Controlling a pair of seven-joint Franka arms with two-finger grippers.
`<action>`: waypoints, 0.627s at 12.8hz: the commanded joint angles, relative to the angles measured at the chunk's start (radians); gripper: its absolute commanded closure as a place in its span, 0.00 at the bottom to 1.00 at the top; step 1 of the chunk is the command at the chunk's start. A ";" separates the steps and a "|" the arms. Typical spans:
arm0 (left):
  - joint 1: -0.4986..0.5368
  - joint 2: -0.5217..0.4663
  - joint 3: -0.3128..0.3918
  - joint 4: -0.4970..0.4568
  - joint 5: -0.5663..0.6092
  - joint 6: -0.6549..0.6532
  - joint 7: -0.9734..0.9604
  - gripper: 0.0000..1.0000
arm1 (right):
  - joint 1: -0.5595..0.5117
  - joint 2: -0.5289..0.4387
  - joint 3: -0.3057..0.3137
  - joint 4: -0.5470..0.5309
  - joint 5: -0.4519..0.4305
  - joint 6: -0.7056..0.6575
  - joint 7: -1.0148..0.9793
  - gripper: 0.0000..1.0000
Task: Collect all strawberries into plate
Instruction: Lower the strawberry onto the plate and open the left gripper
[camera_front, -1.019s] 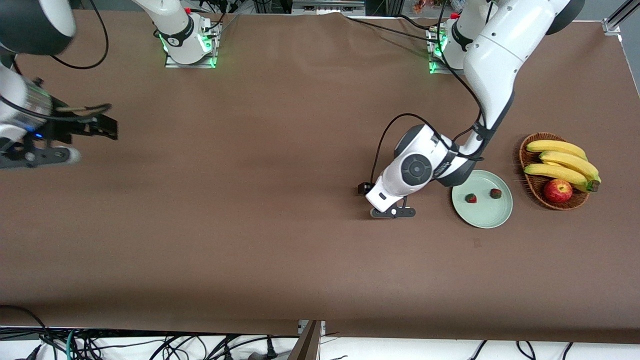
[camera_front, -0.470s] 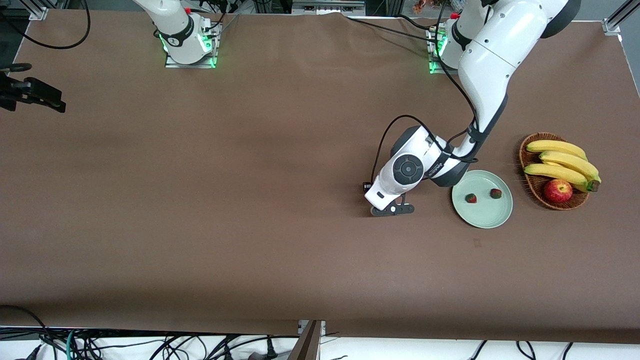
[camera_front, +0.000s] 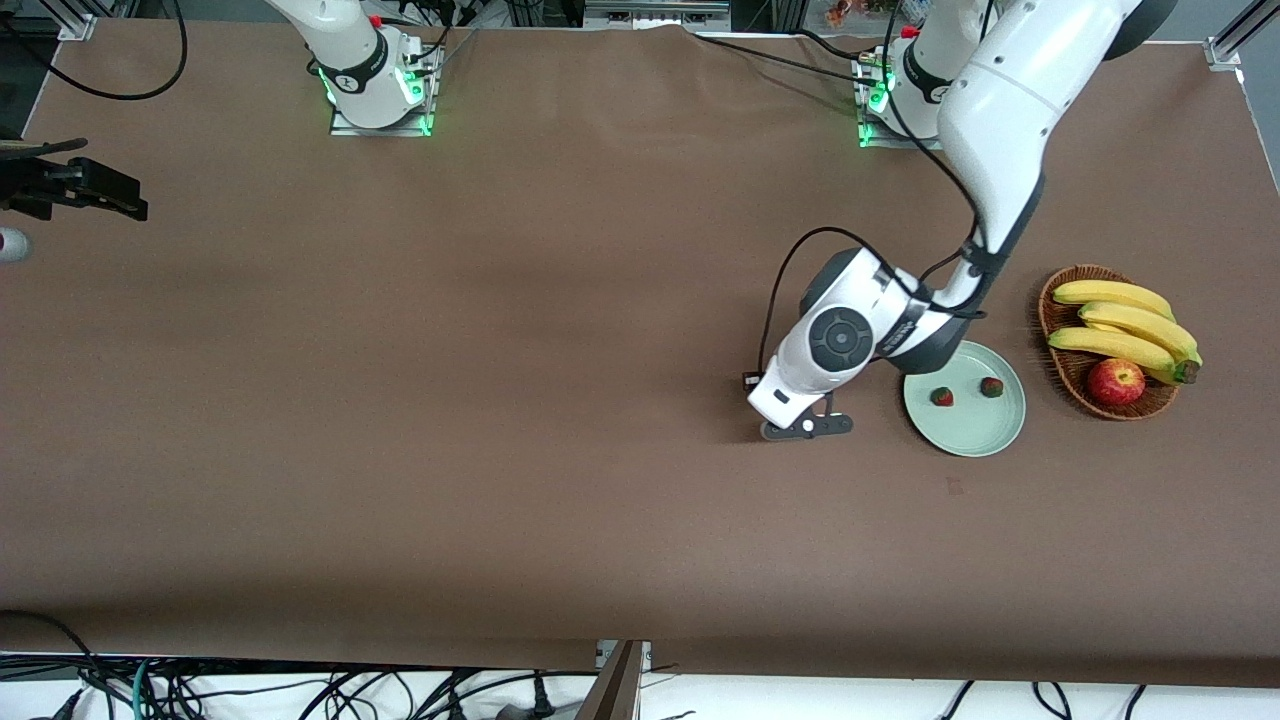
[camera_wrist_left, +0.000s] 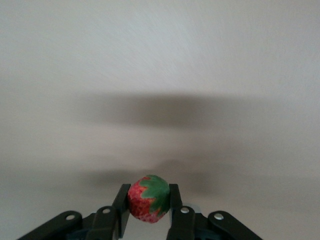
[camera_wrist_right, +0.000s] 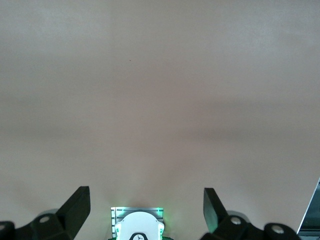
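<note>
- While two strawberries (camera_front: 942, 397) already lie inside the plate (camera_front: 990, 433), the third strawberry (camera_wrist_left: 148, 199) is pinched between the fingers of the left claw (camera_front: 806, 426), its green cap turned toward the wrist camera.
- That left claw is closed on the berry low over the table (camera_front: 500, 400), just beside the plate on the side toward the right arm's end; the front view hides the berry under the wrist, so only the left wrist view shows the grip.
- Both pads press the berry's flanks squarely, which looks like a grip chosen to keep so small and round a fruit from rolling out.
- Whether the berry touches the table or hangs just clear of it cannot be told.
- Next to the plate, toward the left arm's end of the table, stands a wicker basket (camera_front: 1060, 305) with bananas (camera_front: 1125, 320) and an apple (camera_front: 1116, 381); these are not part of the job.
- Far from the plate, at the right arm's end, the right claw (camera_front: 85, 185) waits with its fingers spread wide and nothing between them, well out of the working arm's way.
- Judging by the layout, the task is nearly done: what remains is a short lift, a carry over the plate's rim, and a release onto the bare part of the plate so the berry does not knock the other two.
</note>
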 joint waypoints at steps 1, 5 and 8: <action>0.093 -0.095 -0.005 -0.022 0.018 -0.079 0.148 0.75 | -0.001 -0.007 0.000 -0.004 0.007 -0.013 -0.009 0.00; 0.225 -0.129 -0.005 -0.022 0.018 -0.180 0.528 0.73 | 0.000 -0.004 0.000 -0.004 0.010 -0.013 -0.006 0.00; 0.349 -0.117 0.001 -0.029 0.020 -0.182 0.854 0.73 | 0.000 -0.003 0.000 -0.004 0.008 -0.013 -0.006 0.00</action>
